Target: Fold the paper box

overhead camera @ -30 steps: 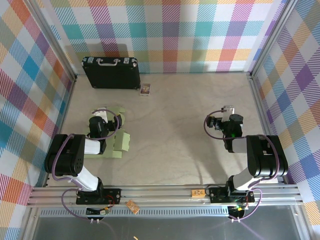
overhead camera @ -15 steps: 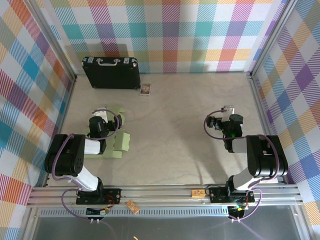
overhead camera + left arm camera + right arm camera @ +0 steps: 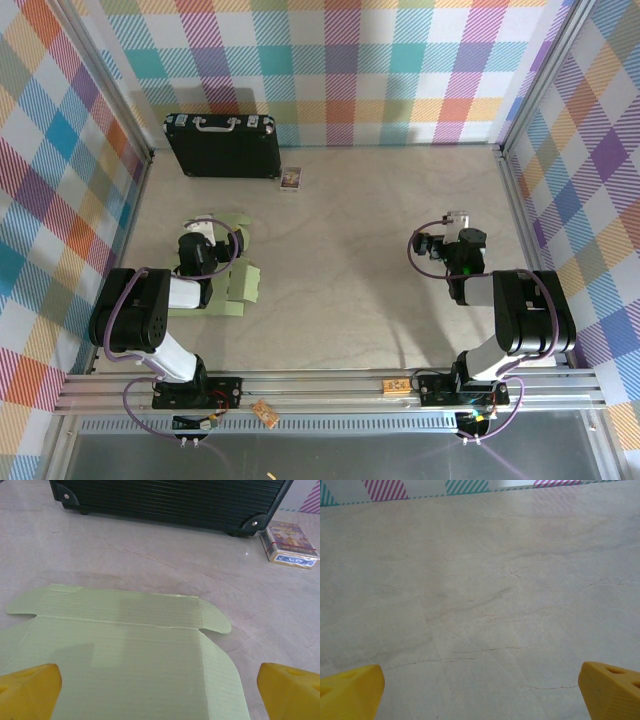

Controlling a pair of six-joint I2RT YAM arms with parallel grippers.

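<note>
Paper box (image 3: 125, 640) lies unfolded near the surface (image 3: 480, 580) left edge; left gripper (image 3: 160, 695) over it, jaws wide. Right gripper (image 3: 480, 695) jaws wide too

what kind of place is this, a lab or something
Probably a robot test cell: the left arm and right arm bolted to a metal rail, plaid screens walling the table, and a paper box laid out.

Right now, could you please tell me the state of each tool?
Left tool: open, over the paper box, holding nothing.
Right tool: open, holding nothing.
</note>
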